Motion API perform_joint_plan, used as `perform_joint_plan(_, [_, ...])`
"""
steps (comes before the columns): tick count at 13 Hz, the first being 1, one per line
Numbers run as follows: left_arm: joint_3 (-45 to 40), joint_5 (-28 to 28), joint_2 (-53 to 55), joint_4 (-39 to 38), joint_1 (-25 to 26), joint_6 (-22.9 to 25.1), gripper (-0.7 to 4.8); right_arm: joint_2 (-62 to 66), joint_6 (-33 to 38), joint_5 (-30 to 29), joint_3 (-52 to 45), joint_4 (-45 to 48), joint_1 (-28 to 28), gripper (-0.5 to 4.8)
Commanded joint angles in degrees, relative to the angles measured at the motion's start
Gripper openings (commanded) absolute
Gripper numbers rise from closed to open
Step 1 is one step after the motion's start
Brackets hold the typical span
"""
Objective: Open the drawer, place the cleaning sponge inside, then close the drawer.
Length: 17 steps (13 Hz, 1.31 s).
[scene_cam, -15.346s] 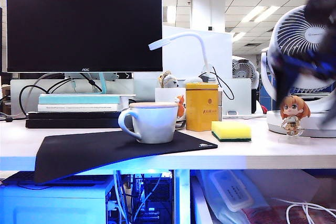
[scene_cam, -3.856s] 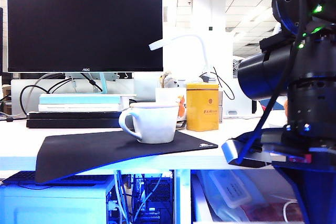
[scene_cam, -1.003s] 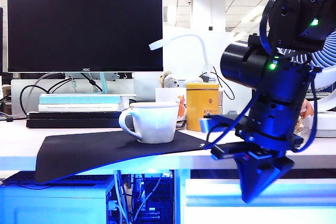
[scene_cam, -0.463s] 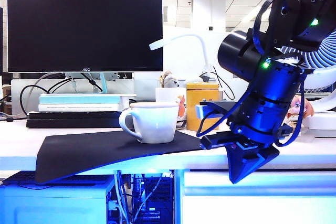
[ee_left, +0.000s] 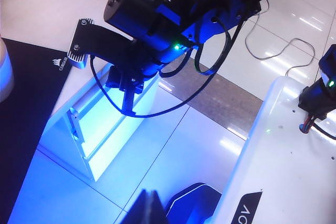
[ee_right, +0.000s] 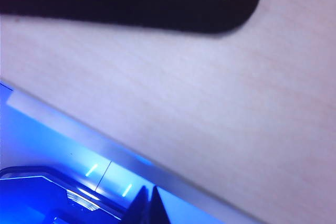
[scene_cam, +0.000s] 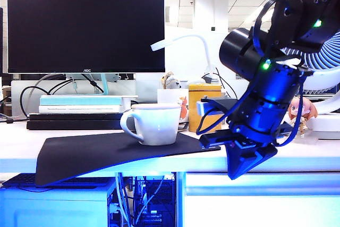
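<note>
The desk [scene_cam: 106,160] is the landmark here, a pale top with a big dark monitor [scene_cam: 85,25] standing at its back. A black mouse mat [scene_cam: 95,155] lies on the desk and droops over its front edge; in the right wrist view its white lettering sits well back from the desk's edge. A white cup [scene_cam: 154,123] stands on the mat, and a yellow tin [scene_cam: 204,102] stands on the desk behind the cup, partly hidden by the arm. A white fan [scene_cam: 321,78] and a small figurine [scene_cam: 300,111] are at the desk's right end.

The drawer [scene_cam: 260,203] hangs under the desk's right half, its white front lit blue; from the left wrist view it [ee_left: 102,137] stands a little way out from the desk edge. The sponge cannot be seen in any view.

The right gripper [scene_cam: 239,169] points down at the desk's front edge, just above the drawer front, its jaws clenched together on nothing. The left gripper [ee_left: 149,211] is off the desk, out over the floor; only its dark tip shows, and its jaws are shut on nothing.
</note>
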Motion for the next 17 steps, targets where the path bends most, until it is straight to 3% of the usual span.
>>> perform_joint_plan(1, [0.09,0.37,-0.07,0.26,-0.04,0.15,-0.06,2.08,1.53,0.17,0.35,1.75,-0.55,-0.01])
perform_joint_plan(8, [0.09,0.37,-0.07,-0.09,-0.04,0.04,-0.06,2.25,3.02,2.36,0.39,5.18,-0.63,-0.01])
perform_joint_plan(17, [0.09,0.37,-0.07,-0.09,-0.04,0.07,-0.06,1.31,3.04,1.90,0.37,3.08,-0.52,-0.01])
